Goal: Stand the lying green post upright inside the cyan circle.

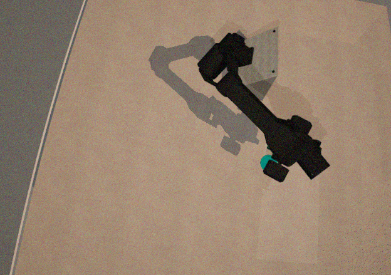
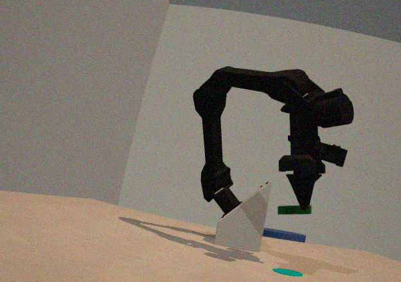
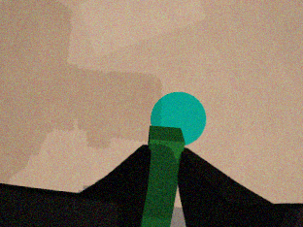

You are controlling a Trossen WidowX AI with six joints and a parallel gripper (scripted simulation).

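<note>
The green post [image 2: 288, 210] [image 3: 162, 179] is held level, lying on its side, high above the table. My gripper [image 2: 304, 207] [image 3: 163, 154] is shut on it, nearer one end in the exterior view, and points straight down. The cyan circle [image 1: 265, 161] [image 2: 287, 272] [image 3: 186, 112] lies flat on the table below. In the wrist view the post's far end overlaps the circle's lower edge. In the top view the arm hides the fingers, most of the post and part of the circle.
A blue bar [image 2: 285, 235] lies on the table behind, seen in the exterior view. The arm's pale wedge-shaped base [image 1: 263, 54] [image 2: 241, 230] stands on the table [image 1: 141, 202]. Shadows of the arm fall across the table.
</note>
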